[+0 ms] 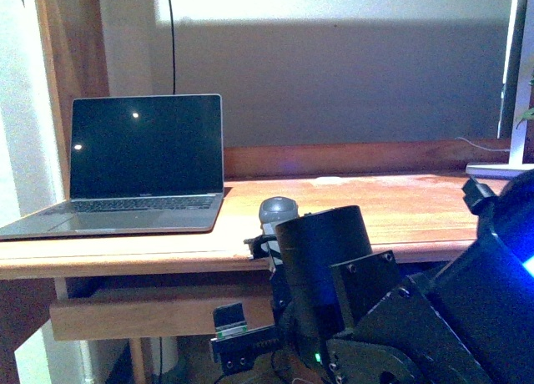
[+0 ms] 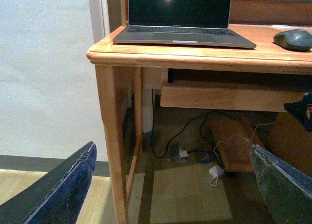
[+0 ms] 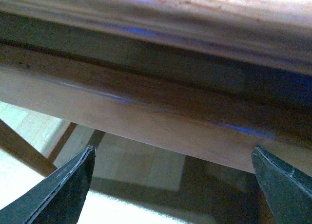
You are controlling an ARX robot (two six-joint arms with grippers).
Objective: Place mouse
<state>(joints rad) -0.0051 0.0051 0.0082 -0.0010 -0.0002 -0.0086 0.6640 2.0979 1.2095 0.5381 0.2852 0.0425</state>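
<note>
With both grippers gaping wide and empty below the desk (image 2: pixel 195 56) edge, the mouse (image 1: pixel 278 210) sits on the desktop to the right of the laptop (image 1: pixel 133 169). Placing looks done; my guess is pulling the arms clear comes next.

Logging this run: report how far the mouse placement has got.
Looks done: the mouse rests on the wooden desk, right of the open laptop, and nothing holds it. In hand: nothing; the left end effector and right end effector are open and empty, below the desktop. Apparently nothing remains.
</note>
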